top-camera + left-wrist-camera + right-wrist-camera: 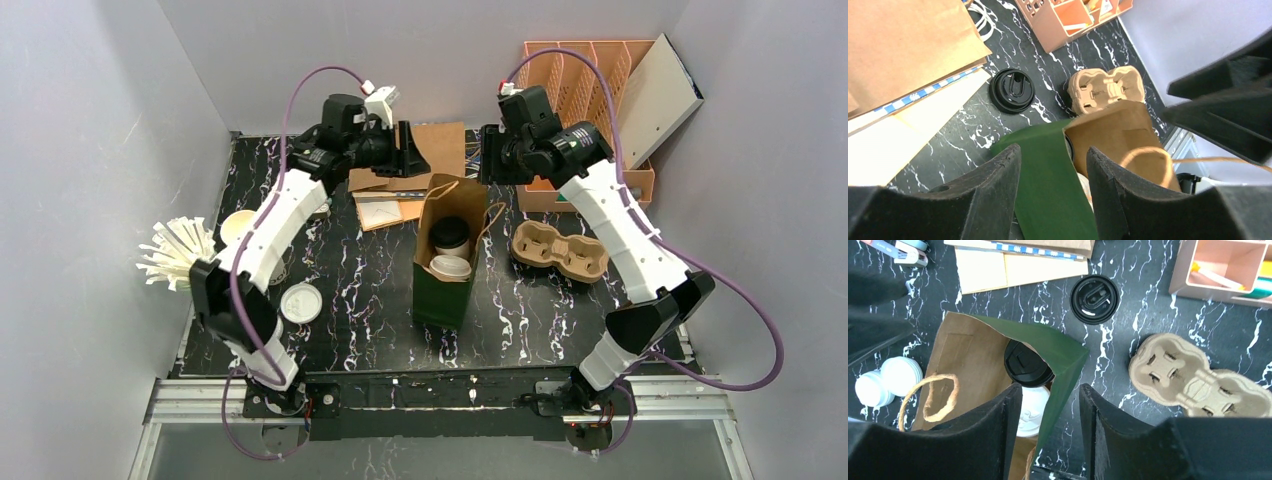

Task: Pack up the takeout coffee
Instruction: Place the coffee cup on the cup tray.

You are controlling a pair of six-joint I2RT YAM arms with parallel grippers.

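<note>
A paper bag [440,290], green outside and brown inside, stands open mid-table. Inside it are a cup with a black lid [451,234] and a cup with a white lid [450,267]. In the right wrist view the same cups show as black lid [1026,362] and white lid [1034,407] inside the bag [1058,347]. My left gripper [410,150] hovers behind the bag's left rear, open and empty; below its jaws [1054,150] lies the bag's green side [1048,170]. My right gripper [490,155] hangs at the right rear, open [1050,387] over the bag's edge, holding nothing.
A pulp cup carrier [560,252] lies right of the bag. A loose black lid [1094,298] sits behind it. An orange organizer [590,90] is at the back right, flat paper bags [420,150] at the back. White lid [301,302], cup [238,226] and stirrers [180,252] are at left.
</note>
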